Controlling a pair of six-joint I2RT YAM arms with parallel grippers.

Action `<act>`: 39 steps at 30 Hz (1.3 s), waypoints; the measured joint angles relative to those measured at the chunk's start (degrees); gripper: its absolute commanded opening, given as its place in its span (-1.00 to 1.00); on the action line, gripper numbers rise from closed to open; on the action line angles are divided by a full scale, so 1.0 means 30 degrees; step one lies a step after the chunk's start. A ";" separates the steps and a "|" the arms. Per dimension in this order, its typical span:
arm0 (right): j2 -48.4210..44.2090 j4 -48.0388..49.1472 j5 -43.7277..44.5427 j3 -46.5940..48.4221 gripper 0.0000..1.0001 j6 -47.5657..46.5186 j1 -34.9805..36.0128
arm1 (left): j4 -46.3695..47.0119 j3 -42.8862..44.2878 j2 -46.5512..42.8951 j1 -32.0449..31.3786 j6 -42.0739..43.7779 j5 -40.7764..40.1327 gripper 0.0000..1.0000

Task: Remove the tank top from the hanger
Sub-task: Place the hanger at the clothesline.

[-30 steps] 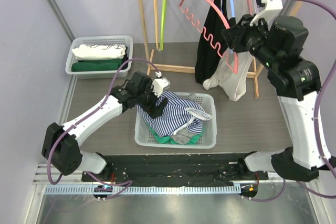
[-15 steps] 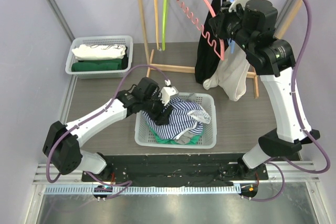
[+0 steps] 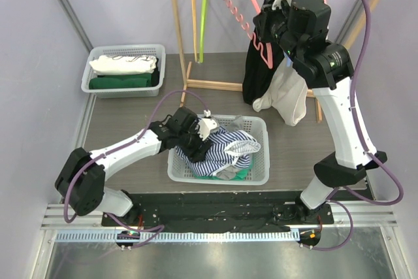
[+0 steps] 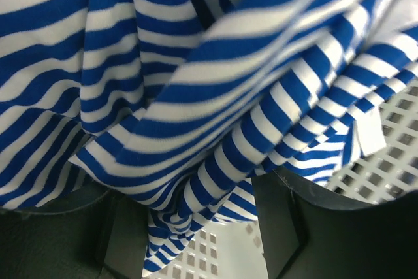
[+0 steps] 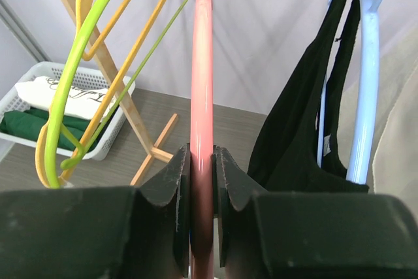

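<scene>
Right fingers [image 5: 163, 194] clamp a pink plastic hanger [image 5: 201, 96]; left fingers [image 4: 124, 240] close on a blue-and-white striped tank top [image 4: 196, 96].
The hanger stands edge-on between the pressed right fingers, up at 1 o'clock in the top view beside the wooden clothes rack [image 3: 175, 17], with a black garment [image 5: 294, 129] at its 3 o'clock. The left fingers, part spread, pinch a bunched fold of the tank top. It lies heaped in the white plastic mesh basket [image 3: 219, 178] on the grey worktop [image 3: 130, 122] at 6 o'clock.
</scene>
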 measured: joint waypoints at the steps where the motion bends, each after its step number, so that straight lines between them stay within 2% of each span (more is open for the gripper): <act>1: 0.0058 0.0087 0.0051 0.0029 -0.98 -0.0051 0.0000 | 0.0182 -0.0124 0.0080 -0.0007 0.0029 -0.0138 0.28; 5: 0.0313 0.0612 0.0284 0.0240 -0.98 -0.0277 0.0000 | 0.0670 -0.0379 0.0627 -0.0102 0.0277 -0.0780 0.54; 9: 0.0386 0.1071 0.0299 0.0240 -0.98 -0.0335 0.0036 | 0.0780 -0.0379 0.0889 -0.0124 0.0488 -0.1217 0.99; 15: 0.0466 0.1727 0.0291 0.0219 -0.98 -0.0423 0.0051 | 0.0284 -0.0248 -0.0219 -0.0124 0.0401 -0.1705 0.99; 24: 0.1137 0.2426 0.0262 0.0219 -0.99 -0.0474 0.0073 | -0.3133 0.3322 -0.1887 -0.0146 0.0138 -0.2951 0.99; 33: 0.1647 0.2710 0.0168 0.0066 -0.99 -0.0495 0.0073 | -0.7096 0.7395 -0.3679 -0.0146 0.0109 -0.2368 0.99; 39: 0.1647 0.3279 0.0153 -0.0525 -0.98 -0.0525 0.0073 | -0.8881 0.8145 -0.4779 -0.0160 0.0627 -0.1880 0.99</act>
